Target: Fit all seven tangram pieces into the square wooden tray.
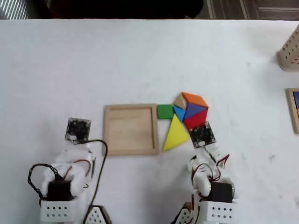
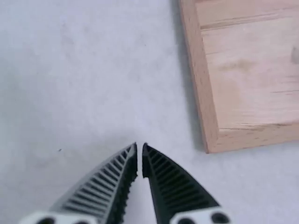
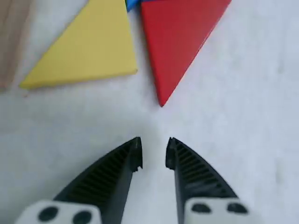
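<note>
A white table [image 1: 140, 60] with a faintly mottled surface covers nearly the whole high view. At the upper right edge of the frame a tan perforated block [image 1: 290, 52] stands on it, cut off by the border, and below that, at the middle right edge, lies a wooden frame [image 1: 290, 109] with blue and orange showing inside, also cut off. Beyond the table's far edge, along the top of the frame, run a pale slatted surface [image 1: 14, 8] at the upper left, a dark strip [image 1: 117, 8] across the middle, and brown wooden panels [image 1: 252, 8] at the upper right.
</note>
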